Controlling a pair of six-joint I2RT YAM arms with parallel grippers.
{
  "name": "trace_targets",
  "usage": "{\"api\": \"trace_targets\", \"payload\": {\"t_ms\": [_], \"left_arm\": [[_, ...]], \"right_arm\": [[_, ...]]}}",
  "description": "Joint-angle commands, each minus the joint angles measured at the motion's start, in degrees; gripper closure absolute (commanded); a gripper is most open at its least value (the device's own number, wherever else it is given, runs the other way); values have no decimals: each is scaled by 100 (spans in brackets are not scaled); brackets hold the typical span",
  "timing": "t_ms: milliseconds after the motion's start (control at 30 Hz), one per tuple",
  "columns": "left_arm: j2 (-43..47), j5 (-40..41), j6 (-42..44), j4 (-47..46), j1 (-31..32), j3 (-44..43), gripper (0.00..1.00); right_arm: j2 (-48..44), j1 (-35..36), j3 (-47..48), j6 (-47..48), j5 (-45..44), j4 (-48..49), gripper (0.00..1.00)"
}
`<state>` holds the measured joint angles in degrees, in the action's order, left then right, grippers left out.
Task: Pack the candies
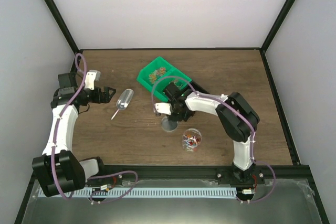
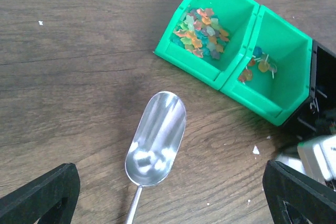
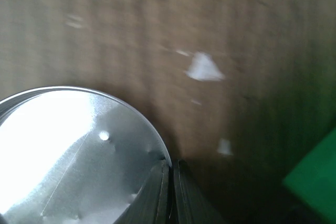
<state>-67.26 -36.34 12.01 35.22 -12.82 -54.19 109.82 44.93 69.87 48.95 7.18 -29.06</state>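
Wooden tabletop (image 1: 131, 140) across the middle of the overhead frame. Left arm (image 1: 62, 124) up the left edge, right arm (image 1: 236, 121) bent in from the lower right.

Green bin (image 1: 146, 77) of two compartments at upper centre, tilted.

Left tool (image 2: 168, 198): wide open, poised above the scoop, touching nothing. Right tool (image 3: 170, 182): closed, fingertips together right at the rim of the metal disc; pinching that rim.

Silver scoop (image 2: 156, 140) flat on the wood left of centre, bowl toward the bin, empty.

Round metal disc (image 1: 169, 125) at centre, under the right tool.

Clear cup (image 1: 191, 140) just lower right of the disc.

Candies (image 2: 199, 32): heaped in the bin's left compartment, a few in the right one, several inside the cup.
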Motion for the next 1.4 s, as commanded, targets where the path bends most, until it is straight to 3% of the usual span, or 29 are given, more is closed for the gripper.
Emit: {"api": "trace_targets", "payload": {"t_ms": [0,133,300,533,633,800,1033,1233,1367], "left_arm": [[-42,17,45,-74,-35,-38,3],[36,73,57,-117,-32,72,3],[256,-113,335,-142,-27,28,0],[464,-746,2375,729,228,-627,0],[621,-466,3777,1300,850,-912,0],[1020,206,5234,1728,2590,-907,2],[850,676,5755,1514,4544,-944,9],[437,1056,6323,1648,5537,-962,25],[335,1065,6255,1481,5735,-936,33]], "right_arm": [[451,-520,353,482,-511,4,99],[689,-803,1007,409,-386,-210,99],[713,-872,2293,-257,788,-1223,99],[399,-880,3223,-919,2825,-2603,99],[218,-897,3153,-1030,3530,-3045,99],[79,-1008,2864,-697,4792,-4122,99],[-167,-1027,2231,-460,5544,-4538,99],[-224,-1041,2066,-530,5776,-4536,99],[-233,-1038,2040,-539,5824,-4538,99]]}}
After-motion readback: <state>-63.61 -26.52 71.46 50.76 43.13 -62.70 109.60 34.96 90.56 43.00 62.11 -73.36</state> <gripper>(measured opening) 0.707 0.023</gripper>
